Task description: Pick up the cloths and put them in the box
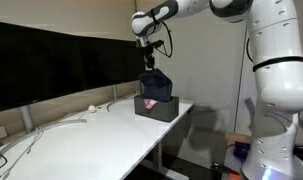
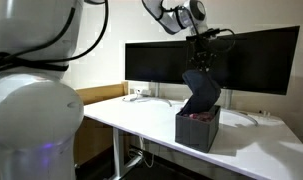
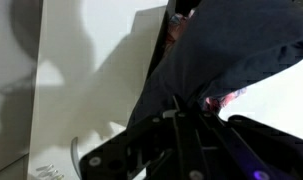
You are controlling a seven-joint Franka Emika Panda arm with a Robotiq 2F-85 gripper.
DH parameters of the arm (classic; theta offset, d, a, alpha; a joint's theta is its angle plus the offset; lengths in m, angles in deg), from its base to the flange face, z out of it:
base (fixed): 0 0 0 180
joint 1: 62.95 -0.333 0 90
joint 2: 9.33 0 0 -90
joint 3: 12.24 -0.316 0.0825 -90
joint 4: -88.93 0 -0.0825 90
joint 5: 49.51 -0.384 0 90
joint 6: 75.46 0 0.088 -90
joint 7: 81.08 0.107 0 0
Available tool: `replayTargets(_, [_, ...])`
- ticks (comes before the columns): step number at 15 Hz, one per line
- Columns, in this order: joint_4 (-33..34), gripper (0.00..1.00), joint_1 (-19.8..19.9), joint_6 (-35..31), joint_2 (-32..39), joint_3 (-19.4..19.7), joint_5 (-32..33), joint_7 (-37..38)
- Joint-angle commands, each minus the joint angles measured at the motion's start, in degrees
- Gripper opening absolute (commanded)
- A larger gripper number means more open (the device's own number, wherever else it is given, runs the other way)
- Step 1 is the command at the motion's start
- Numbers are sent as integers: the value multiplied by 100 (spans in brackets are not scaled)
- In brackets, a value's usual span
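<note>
Gripper (image 3: 183, 112): jaws pinched nearly together on a top fold of the navy cloth (image 3: 231, 50).
Navy cloth: judged soft, light and limp. Hangs draped, lower end reaching the mouth of the box (image 2: 196, 135). Best held at a bunched fold.
Pink floral cloth (image 1: 148, 102): lies inside the box.
Box: open-topped, near the end of the white table (image 1: 91, 135).
Monitors (image 2: 151, 60): behind.

Pink cloth (image 1: 148, 102) barely visible inside box (image 1: 161, 111).
</note>
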Motion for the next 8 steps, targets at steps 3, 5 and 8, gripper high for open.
replayTargets(3, [1890,3,63,2044,119,8,106,-715])
replayTargets(5, [2334,3,136,2469,173,50,166,-955])
replayTargets(8, [2854,3,279,2880,319,146,190,-1279])
